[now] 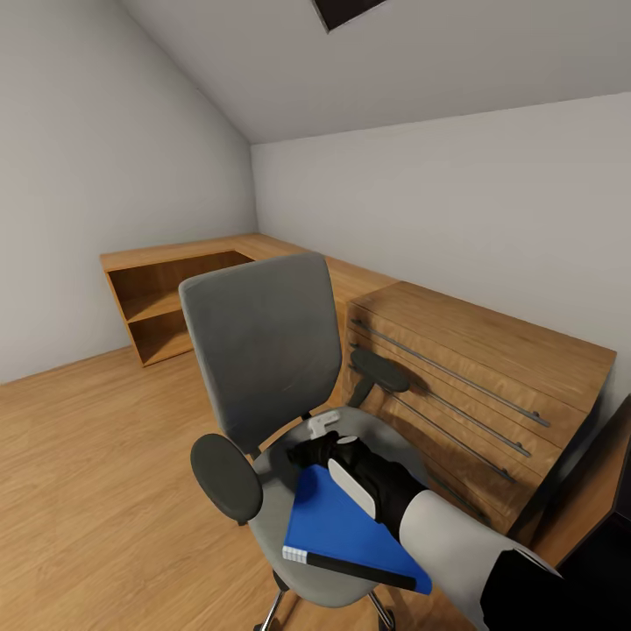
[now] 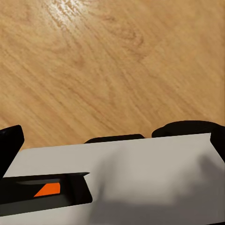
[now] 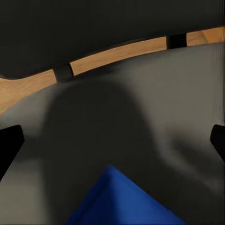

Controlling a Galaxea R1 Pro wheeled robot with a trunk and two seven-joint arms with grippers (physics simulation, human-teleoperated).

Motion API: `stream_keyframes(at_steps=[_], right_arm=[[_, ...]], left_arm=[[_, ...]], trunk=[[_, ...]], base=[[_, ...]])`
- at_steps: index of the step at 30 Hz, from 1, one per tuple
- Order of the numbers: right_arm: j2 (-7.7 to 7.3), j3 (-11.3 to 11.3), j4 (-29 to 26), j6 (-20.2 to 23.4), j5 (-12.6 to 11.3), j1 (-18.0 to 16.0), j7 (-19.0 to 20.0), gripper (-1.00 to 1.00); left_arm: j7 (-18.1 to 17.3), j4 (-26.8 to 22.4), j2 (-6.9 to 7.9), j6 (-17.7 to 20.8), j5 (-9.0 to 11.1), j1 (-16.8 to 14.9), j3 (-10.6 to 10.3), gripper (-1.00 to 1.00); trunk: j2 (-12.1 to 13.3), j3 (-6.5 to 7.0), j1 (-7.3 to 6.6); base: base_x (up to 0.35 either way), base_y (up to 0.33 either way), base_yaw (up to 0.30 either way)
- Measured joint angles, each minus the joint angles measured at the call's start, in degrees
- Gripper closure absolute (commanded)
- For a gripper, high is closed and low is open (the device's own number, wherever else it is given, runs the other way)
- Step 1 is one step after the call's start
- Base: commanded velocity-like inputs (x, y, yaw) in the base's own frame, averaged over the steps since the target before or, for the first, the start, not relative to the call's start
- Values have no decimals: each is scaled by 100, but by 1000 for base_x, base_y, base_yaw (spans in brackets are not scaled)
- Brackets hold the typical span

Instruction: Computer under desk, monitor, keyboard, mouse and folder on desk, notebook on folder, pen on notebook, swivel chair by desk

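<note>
The grey swivel chair (image 1: 263, 350) stands in the middle of the head view, its back towards the wall. The bright blue folder (image 1: 337, 526) lies flat on its seat, dark spine towards me. My right arm reaches over the folder, and my right gripper (image 1: 326, 441) hovers above the folder's far corner, near the backrest. In the right wrist view the right gripper (image 3: 112, 145) is open, its fingers wide apart over the grey seat (image 3: 140, 117), with the folder (image 3: 124, 201) corner just short of them. My left gripper (image 2: 112, 145) is open over the wooden floor, above a white part of my body.
A wooden chest of drawers (image 1: 473, 368) with long metal handles stands right behind the chair. A low wooden shelf unit (image 1: 166, 298) runs along the far corner. A dark furniture edge (image 1: 605, 499) shows at the lower right. Open wooden floor (image 1: 88, 482) lies to the left.
</note>
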Motion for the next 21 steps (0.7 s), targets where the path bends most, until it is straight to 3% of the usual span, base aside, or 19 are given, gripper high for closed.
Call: stream_keyframes(at_steps=[10, 21], right_arm=[[-73, -1, -32, 19, -4, 5, -92, -100], [-180, 0, -111, 370, -8, -27, -112, -100]], left_arm=[[0, 0, 0, 0, 0, 0, -1, -100], [0, 7, 0, 0, 0, 0, -2, -100]], trunk=[[0, 0, 0], [0, 0, 0]], base=[[0, 0, 0], [0, 0, 0]])
